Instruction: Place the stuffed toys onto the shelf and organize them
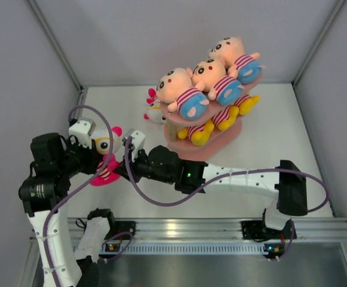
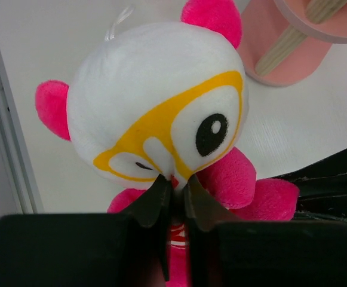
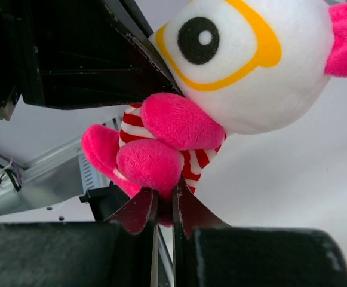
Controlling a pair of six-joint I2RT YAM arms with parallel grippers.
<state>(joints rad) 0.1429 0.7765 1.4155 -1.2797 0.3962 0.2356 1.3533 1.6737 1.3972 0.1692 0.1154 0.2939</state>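
White-and-pink plush toy (image 1: 104, 144) mid-left, left end effector (image 2: 174, 194) pinched shut under its chin, right end effector (image 3: 164, 206) clamped on a pink limb

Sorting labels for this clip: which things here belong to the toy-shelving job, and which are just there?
Job: white pink-eared toy, pinched by left claw and right claw; peach dolls on the top tier; pink shelf.
Just there: purple cables; metal rail; table.

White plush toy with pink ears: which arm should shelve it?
Probably right. Left end effector and right end effector both pinch the white plush toy, but the pink tiered shelf stands farther toward the robot's right.
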